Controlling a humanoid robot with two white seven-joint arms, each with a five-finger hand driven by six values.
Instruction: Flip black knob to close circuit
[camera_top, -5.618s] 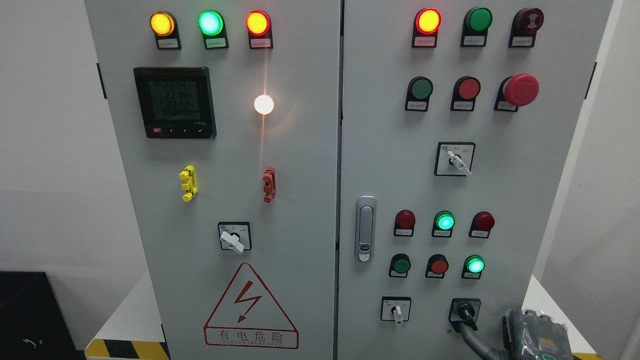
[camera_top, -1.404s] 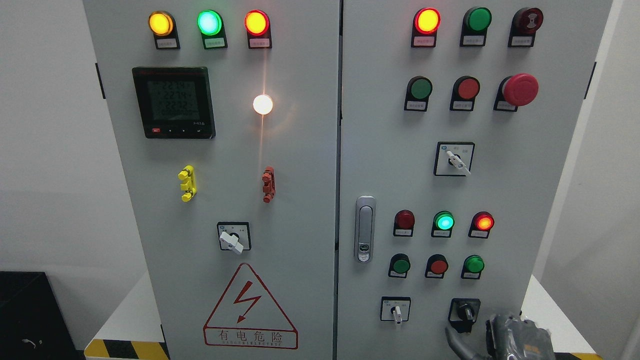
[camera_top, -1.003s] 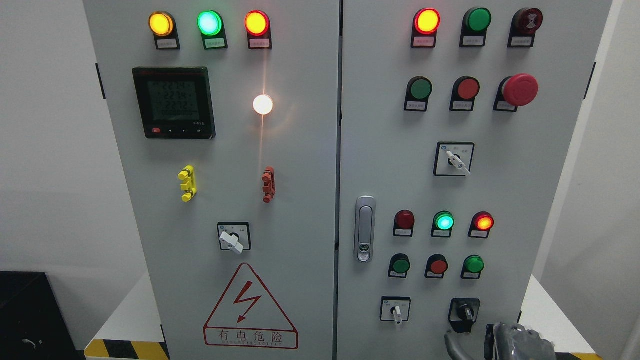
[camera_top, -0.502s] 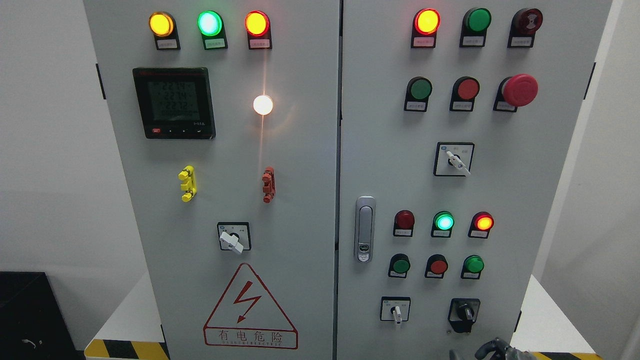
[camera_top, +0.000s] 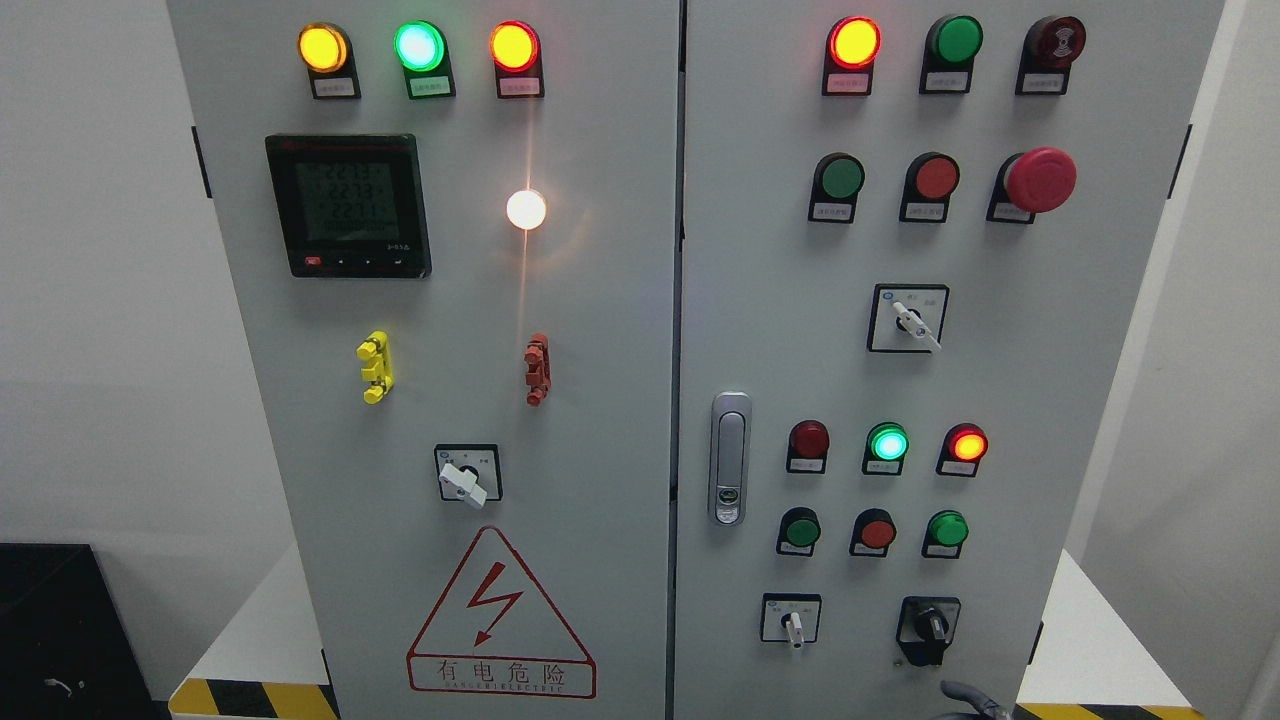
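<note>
Now right hand (camera_top: 968, 692) dropping out at 6 o'clock edge, only grey sliver showing; finger state cannot tell. Black knob (camera_top: 931, 627) standing free, upright; red lamp (camera_top: 967, 444) at 12 o'clock glowing.

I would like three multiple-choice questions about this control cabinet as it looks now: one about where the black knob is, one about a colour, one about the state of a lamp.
1. Where is the black knob?
A. lower right of the right door
B. top of the left door
C. beside the meter

2. What colour is the large mushroom button?
A. green
B. yellow
C. red

3. What is the state of the round lamp at the right end of the row above the knob?
A. dark
B. lit red-orange
C. lit green

Answers: 1 A, it sits in the bottom row, right of the white-handled switch. 2 C, its cap is plainly red. 3 B, its centre glows red-orange.
</note>
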